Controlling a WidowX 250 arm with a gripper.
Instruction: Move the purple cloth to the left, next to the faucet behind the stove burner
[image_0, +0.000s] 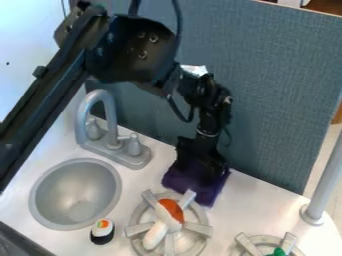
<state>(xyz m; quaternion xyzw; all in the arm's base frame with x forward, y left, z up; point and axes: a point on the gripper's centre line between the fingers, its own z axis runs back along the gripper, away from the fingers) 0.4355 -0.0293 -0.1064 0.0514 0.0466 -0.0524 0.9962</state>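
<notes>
The cloth (195, 186) lies on the table (250, 207) at the foot of the panel (267, 75), directly under the tool (200, 162), which hangs down and covers much of it. It is deep purple, nearly as dark as the tool in the shaded upper part and a little brighter towards the near edge. Its outline is roughly four-sided, wider at the bottom, with one corner reaching down to the right and another showing at the left; it looks soft and matte, though its folds are hard to make out. The tool meets or overlaps the cloth's upper part, but I cannot tell whether it is spread, pressed together or pinching the cloth. Just in front of the cloth is a grey burner (199, 229) with thick spokes, bearing a white and orange toy (155, 235). Left of that burner, a sushi piece (102, 231) with a black base stands near the round grey sink (77, 192). The faucet (112, 120) rises behind the sink, and another burner (249, 245) sits at the lower right.
</notes>
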